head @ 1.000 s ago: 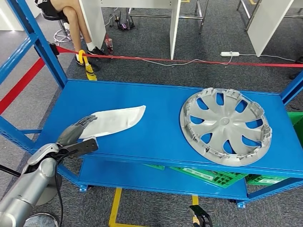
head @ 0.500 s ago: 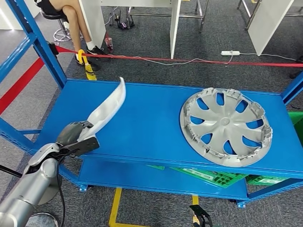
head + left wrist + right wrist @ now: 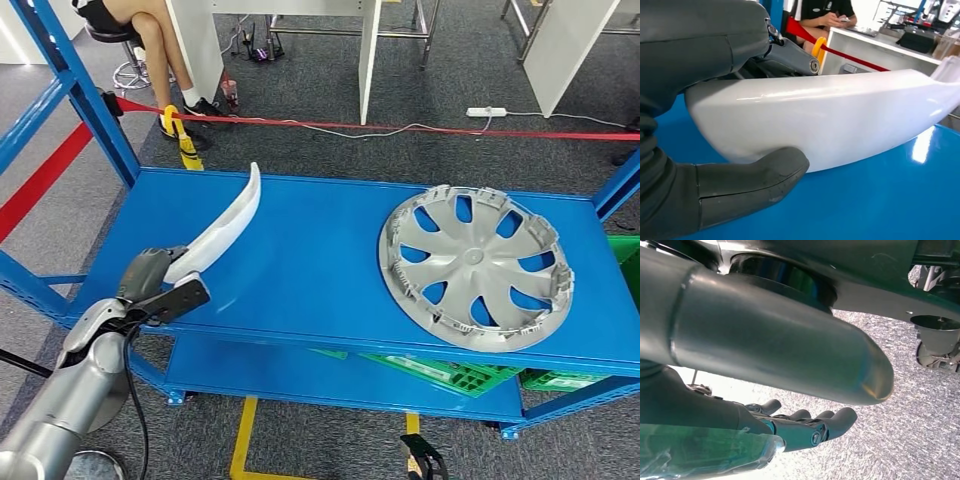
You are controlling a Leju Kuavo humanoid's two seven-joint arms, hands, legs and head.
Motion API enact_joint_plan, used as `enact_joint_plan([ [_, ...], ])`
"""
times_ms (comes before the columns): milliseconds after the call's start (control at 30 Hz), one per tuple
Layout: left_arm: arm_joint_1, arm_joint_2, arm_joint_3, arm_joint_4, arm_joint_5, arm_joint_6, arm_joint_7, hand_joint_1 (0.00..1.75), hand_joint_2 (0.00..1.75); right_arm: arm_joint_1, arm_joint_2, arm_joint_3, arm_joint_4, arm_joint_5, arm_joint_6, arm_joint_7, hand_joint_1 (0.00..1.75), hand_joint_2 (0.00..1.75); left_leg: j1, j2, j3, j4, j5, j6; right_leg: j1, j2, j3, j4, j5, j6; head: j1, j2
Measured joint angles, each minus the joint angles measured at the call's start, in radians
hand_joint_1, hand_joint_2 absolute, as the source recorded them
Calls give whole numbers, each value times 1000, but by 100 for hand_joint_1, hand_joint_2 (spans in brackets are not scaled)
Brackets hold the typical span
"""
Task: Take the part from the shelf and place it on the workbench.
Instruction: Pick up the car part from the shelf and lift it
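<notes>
The white curved part (image 3: 226, 220) is tilted steeply, its far tip raised above the left side of the blue shelf (image 3: 324, 250). My left hand (image 3: 155, 280) grips its near end at the shelf's front left edge. In the left wrist view the thumb (image 3: 753, 180) presses under the glossy white part (image 3: 828, 115) and the darker fingers (image 3: 791, 55) wrap over its far side. My right hand (image 3: 806, 425) hangs over grey carpet, fingers stretched out and holding nothing.
A silver wheel cover (image 3: 475, 265) lies flat on the shelf's right half. Blue uprights (image 3: 75, 85) frame the left side. Green crates (image 3: 438, 370) sit on the lower level. Red tape (image 3: 377, 128) runs behind the shelf, and a seated person (image 3: 151, 40) is at the back left.
The white part lay flat on the shelf a second ago; now my left hand grips its near end and its far tip has swung up off the surface.
</notes>
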Motion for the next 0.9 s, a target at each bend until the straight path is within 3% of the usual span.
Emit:
enact_joint_plan([
  [500, 80, -45, 7, -168, 31, 52, -42, 175, 175, 6, 1, 0, 0, -12, -9, 0, 0, 0, 0, 0, 0, 0, 0, 0, 0, 0, 0, 0, 0, 0, 0, 0],
  [667, 153, -83, -8, -311, 25, 79, -40, 175, 175, 10, 1, -2, -1, -29, -4, 0, 0, 0, -9, 0, 0, 4, -1, 8, -9, 1, 1, -3, 4, 11, 0, 0],
  [733, 186, -96, -22, -372, 4, 108, -43, 175, 175, 11, 1, -5, -3, -40, 9, 0, 0, 0, -9, 1, 3, -1, 7, 17, -12, 1, 0, -6, 8, 20, -1, 0],
  [800, 213, -108, -38, -427, -17, 135, -45, 175, 175, 12, 1, -9, -8, -49, 21, 0, 0, 0, -4, 3, 8, -12, 19, 26, -11, 2, -12, 15, -11, 29, 1, 0],
  [833, 225, -112, -45, -450, -26, 144, -45, 175, 175, 13, 1, -11, -11, -51, 24, 0, 0, 0, -1, 4, 11, -17, 23, 30, -12, 2, -30, 58, -39, 33, 2, 0],
  [900, 249, -119, -56, -485, -39, 156, -46, 175, 175, 15, 1, -14, -13, -55, 27, 0, 0, 0, -1, 5, 11, -18, 25, 32, -16, 2, -83, 197, -107, 41, 4, 0],
])
